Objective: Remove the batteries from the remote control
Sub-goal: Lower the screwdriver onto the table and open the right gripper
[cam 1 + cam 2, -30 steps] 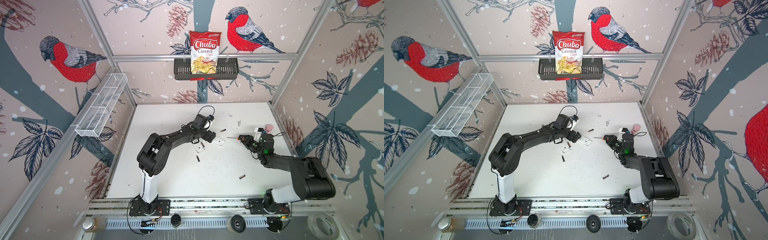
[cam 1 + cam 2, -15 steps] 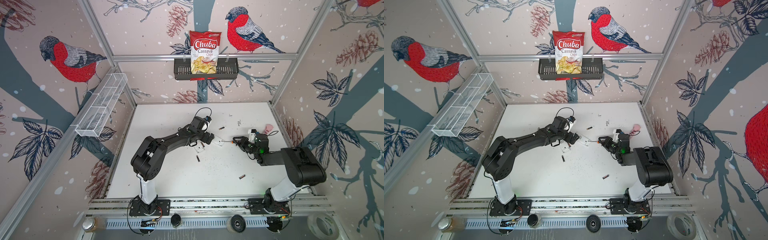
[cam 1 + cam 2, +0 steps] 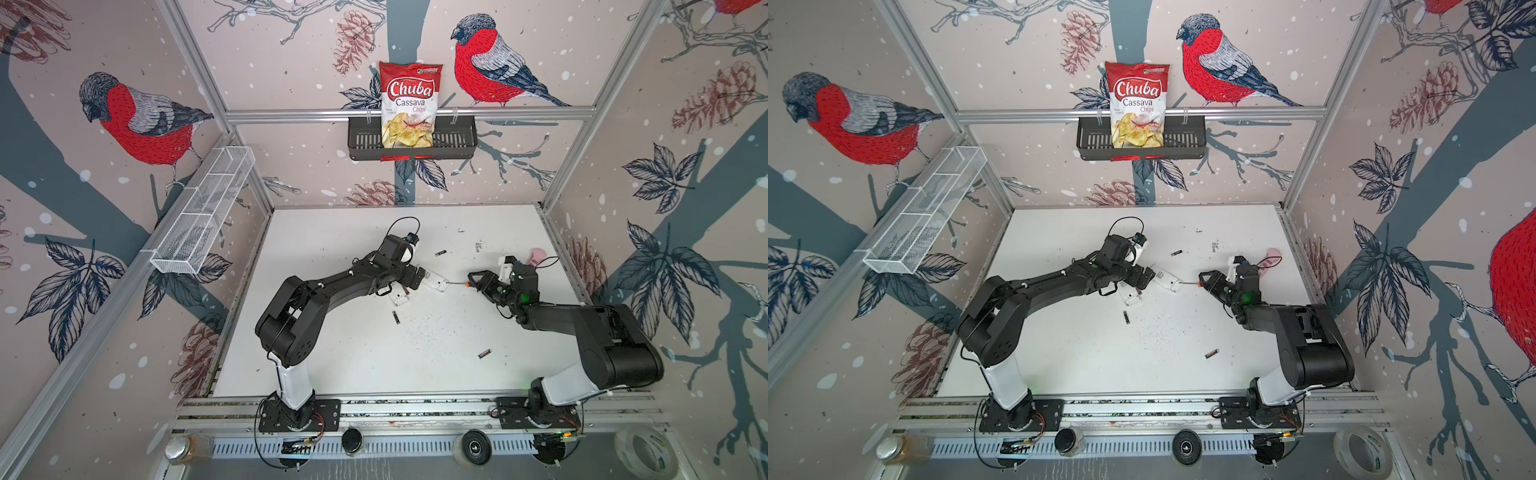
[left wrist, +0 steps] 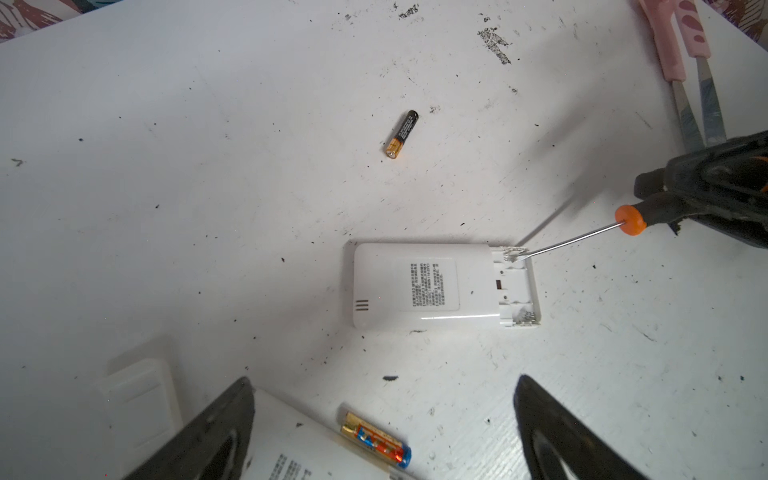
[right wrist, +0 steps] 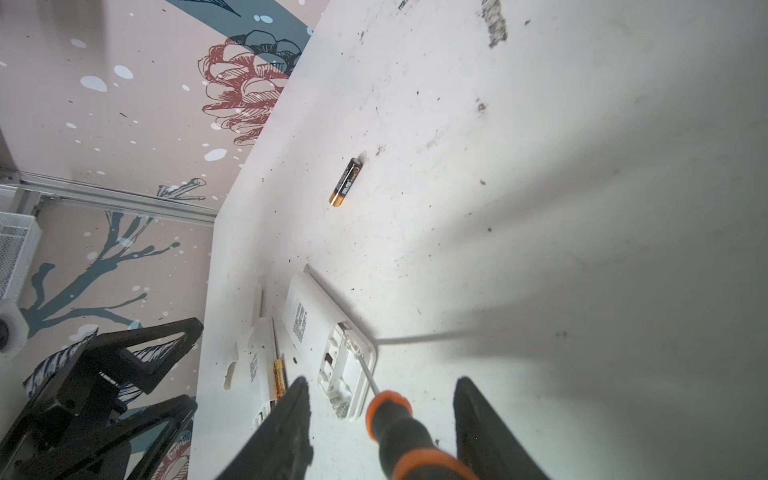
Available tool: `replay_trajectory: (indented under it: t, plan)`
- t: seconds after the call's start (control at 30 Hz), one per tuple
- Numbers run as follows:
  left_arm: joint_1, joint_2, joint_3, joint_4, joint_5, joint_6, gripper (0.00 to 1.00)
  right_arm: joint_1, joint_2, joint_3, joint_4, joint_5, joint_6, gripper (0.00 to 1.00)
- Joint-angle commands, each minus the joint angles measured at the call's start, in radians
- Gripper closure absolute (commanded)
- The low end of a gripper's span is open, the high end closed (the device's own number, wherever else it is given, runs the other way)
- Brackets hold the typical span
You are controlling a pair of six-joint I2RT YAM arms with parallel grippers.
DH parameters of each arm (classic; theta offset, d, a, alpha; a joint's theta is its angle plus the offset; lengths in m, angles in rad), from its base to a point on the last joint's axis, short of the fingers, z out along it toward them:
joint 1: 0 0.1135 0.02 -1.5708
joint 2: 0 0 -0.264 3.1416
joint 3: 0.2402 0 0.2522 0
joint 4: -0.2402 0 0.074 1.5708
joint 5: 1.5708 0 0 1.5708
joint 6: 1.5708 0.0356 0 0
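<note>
Front of the worktop point(image 3: 415, 374): one battery point(image 3: 484, 353) lies loose, with a second battery point(image 3: 395, 318) further in. Mid-worktop, the right gripper point(image 5: 382, 384) has its jaws parted either side of the screwdriver point(image 5: 397, 428) handle, not clamping it. The tip rests in the open bay of the remote control point(image 4: 424, 286), and that bay looks empty. I'd draw the tip straight out so the remote control doesn't skid. The left gripper point(image 4: 384, 380) is spread wide and empty above the second remote point(image 4: 299, 461), with a gold battery point(image 4: 376, 444) against it, probably the next pick. Beyond lies the far battery point(image 3: 440, 252).
</note>
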Motion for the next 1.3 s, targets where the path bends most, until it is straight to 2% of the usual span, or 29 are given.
replay_trajectory:
  t: [0.0, 0.23, 0.53, 0.9, 1.1, 1.27]
  plan:
    - [0.001, -0.021, -0.009, 0.035, -0.012, 0.001, 0.04, -0.001, -0.022, 0.016, -0.077, 0.047, -0.034, 0.44]
    - [0.015, -0.044, -0.031, 0.066, -0.015, -0.023, 0.04, 0.000, -0.061, 0.022, -0.203, 0.115, -0.086, 0.39]
    - [0.018, -0.038, -0.025, 0.105, 0.006, -0.047, 0.04, -0.001, -0.118, -0.014, -0.262, 0.175, -0.094, 0.31]
    - [0.018, 0.018, 0.040, 0.113, 0.029, -0.078, 0.04, 0.000, -0.147, -0.005, -0.329, 0.229, -0.122, 0.26]
    - [0.018, 0.057, 0.096, 0.114, 0.038, -0.089, 0.04, 0.029, -0.161, 0.021, -0.402, 0.306, -0.182, 0.11]
    - [0.020, 0.090, 0.141, 0.118, 0.037, -0.100, 0.04, 0.088, -0.160, 0.079, -0.507, 0.399, -0.225, 0.08]
